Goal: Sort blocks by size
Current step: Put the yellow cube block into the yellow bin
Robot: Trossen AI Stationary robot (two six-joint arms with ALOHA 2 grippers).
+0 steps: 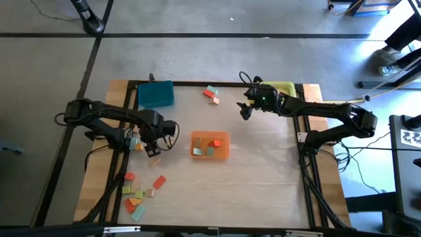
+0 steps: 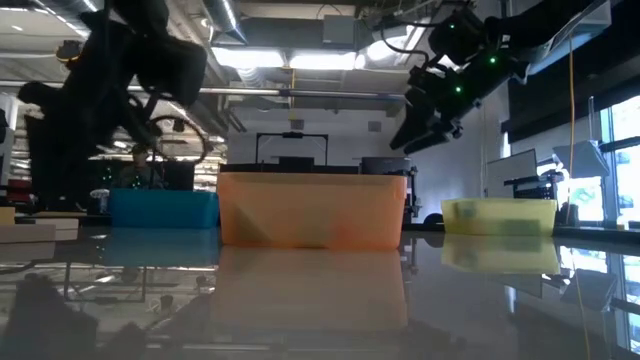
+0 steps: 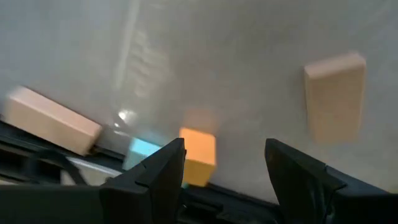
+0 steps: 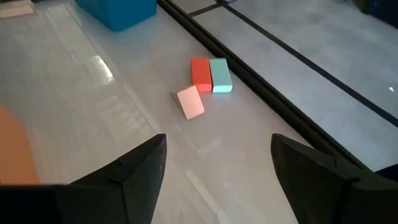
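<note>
Left claw is spread wide and empty, low over the table with a small orange block between its fingers. I'd centre, drop, then squeeze. Right claw, also wide, hovers near three blocks.

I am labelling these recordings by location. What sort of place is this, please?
Probably a robotics lab or workshop: ceiling lights and ducts over desks with monitors, a bare concrete floor, and a framed table between two arms.
</note>
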